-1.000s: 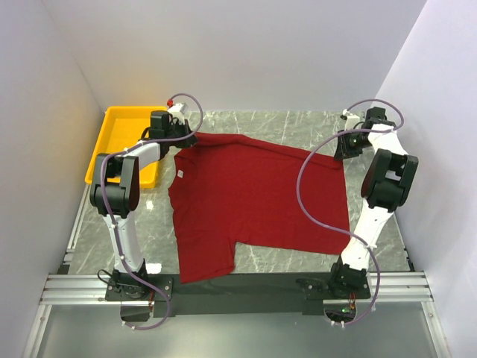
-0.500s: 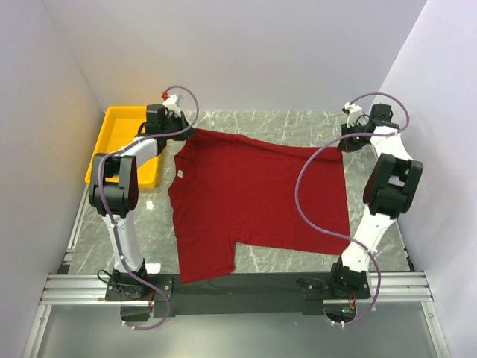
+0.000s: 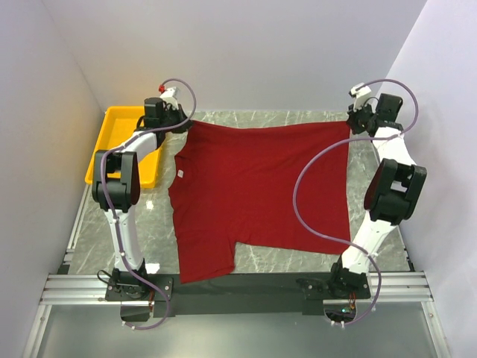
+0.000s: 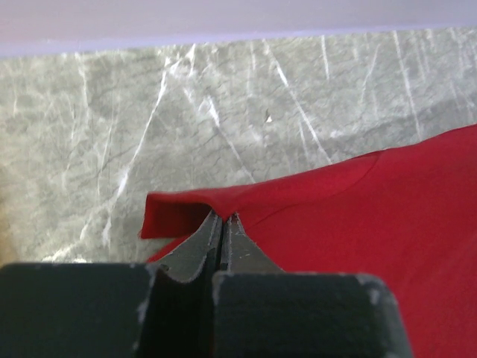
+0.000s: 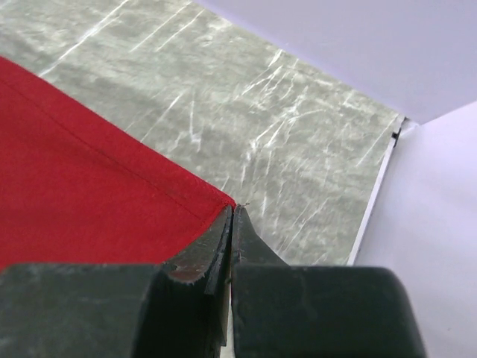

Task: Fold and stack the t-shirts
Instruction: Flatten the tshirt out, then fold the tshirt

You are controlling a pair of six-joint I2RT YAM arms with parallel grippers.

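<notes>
We see the left gripper and right gripper clamped on the far corners of the dark red cloth t-shirt, which spreads nearward from the fingers.

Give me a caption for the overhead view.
Left gripper and right gripper each pinch a far corner of the red t-shirt on the table.

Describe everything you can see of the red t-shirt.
The t-shirt is plain dark red cloth, lying open and mostly flat on the marbled table, with a small white label at its left edge. Its far edge runs nearly straight between the left gripper and the right gripper, each shut on a far corner. A stitched hem shows near the right corner.
</notes>
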